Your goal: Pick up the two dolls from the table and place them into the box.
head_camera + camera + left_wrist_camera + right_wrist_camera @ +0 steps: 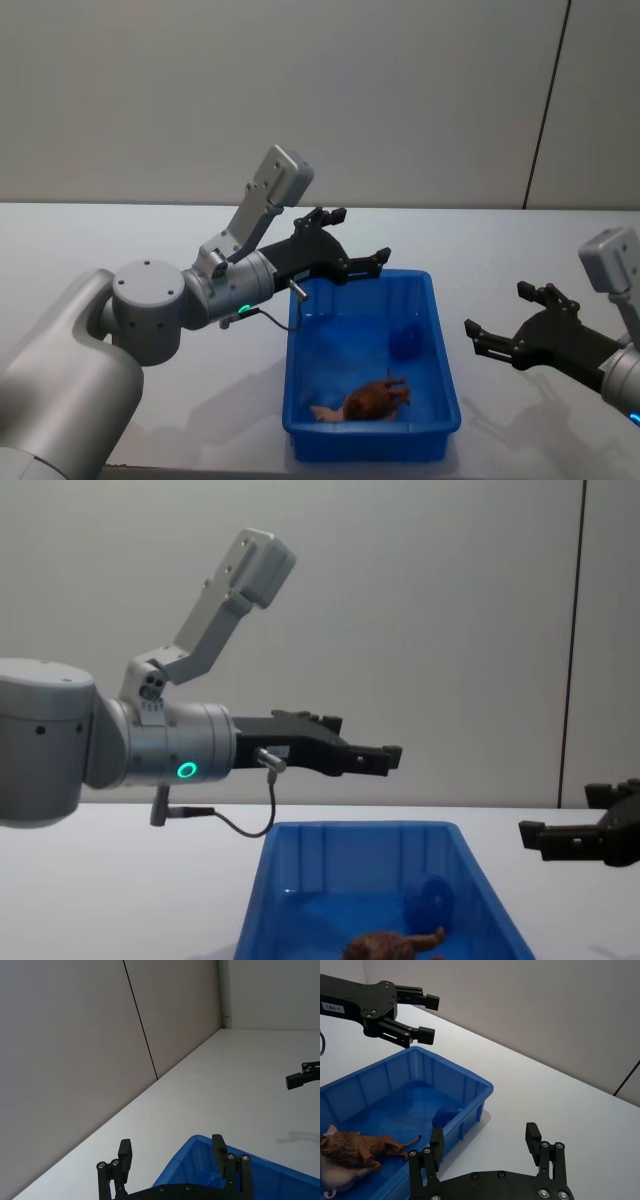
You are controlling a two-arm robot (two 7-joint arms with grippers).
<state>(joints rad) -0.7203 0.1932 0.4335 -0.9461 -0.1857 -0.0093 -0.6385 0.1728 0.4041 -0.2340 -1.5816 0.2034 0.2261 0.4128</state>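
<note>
Head view: lion and pink pig figure lie inside the box.
Left gripper: open, empty, above the box's far rim.
Right gripper: open, empty, beside the box.
Progress: seemingly complete; table holds no doll.

Even, soft overhead light; faint shadows beside the large glossy bright-blue plastic bin on white tabletop; slight softness.

Plain grey wall, dark vertical seam.
</note>
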